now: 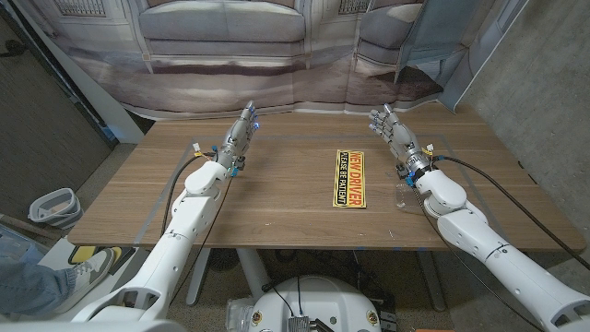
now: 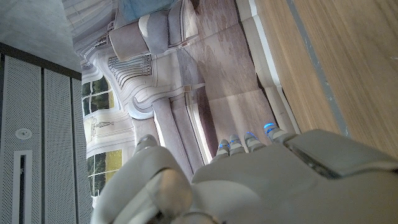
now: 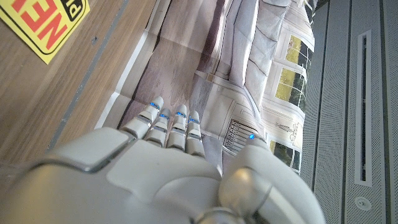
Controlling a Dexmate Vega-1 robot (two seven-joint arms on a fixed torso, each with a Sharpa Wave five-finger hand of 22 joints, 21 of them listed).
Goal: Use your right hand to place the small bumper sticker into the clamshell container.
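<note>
On table centre: yellow sticker [image 1: 350,179], both hands empty, fingers apart.
Sticker lies flat lengthwise on wooden table [image 1: 277,198], between the two hands, at about 7 o'clock from right hand [image 1: 395,135], apart from it. Right hand raised, fingers straight and spread, holding nothing. Left hand [image 1: 240,138] at 9 o'clock from sticker, well apart, fingers extended, nothing held. Clear plastic piece [image 1: 400,195] beside right wrist.
</note>
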